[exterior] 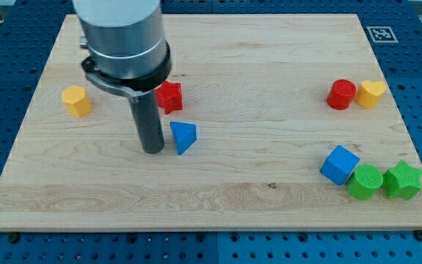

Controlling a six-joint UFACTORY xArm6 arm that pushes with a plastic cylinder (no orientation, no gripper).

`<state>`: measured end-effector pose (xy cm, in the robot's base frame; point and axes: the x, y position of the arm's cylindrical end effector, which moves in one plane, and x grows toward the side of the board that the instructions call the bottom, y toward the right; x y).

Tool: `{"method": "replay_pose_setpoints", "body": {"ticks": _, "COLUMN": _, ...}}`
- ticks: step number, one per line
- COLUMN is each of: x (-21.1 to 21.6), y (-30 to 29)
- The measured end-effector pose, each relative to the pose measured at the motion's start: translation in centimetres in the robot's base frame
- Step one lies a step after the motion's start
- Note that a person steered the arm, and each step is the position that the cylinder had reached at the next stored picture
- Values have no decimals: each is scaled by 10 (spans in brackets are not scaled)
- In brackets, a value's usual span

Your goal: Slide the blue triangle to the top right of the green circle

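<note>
The blue triangle (pixel 184 136) lies on the wooden board left of centre. My tip (pixel 153 150) stands just to the triangle's left, very close to it or touching it. The green circle (pixel 364 181) sits at the view's lower right, far to the right of the triangle. A blue cube (pixel 339 164) touches the green circle on its upper left. A green star (pixel 403 180) lies right beside it on the right.
A red star (pixel 169 96) sits just above the triangle, partly behind the arm. A yellow hexagon (pixel 77 100) lies at the left. A red cylinder (pixel 341 94) and a yellow heart (pixel 372 93) sit together at the right.
</note>
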<state>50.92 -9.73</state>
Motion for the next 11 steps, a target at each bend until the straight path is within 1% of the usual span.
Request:
{"method": "replay_pose_setpoints", "body": {"ticks": 1, "x": 0, "y": -6}}
{"method": "replay_pose_setpoints", "body": {"ticks": 2, "x": -15, "y": -6}}
{"method": "replay_pose_setpoints", "body": {"ticks": 3, "x": -16, "y": -6}}
{"method": "replay_pose_setpoints", "body": {"ticks": 4, "x": -13, "y": 12}}
{"method": "replay_pose_setpoints", "body": {"ticks": 9, "x": -13, "y": 211}}
{"method": "replay_pose_setpoints", "body": {"ticks": 11, "x": -28, "y": 278}}
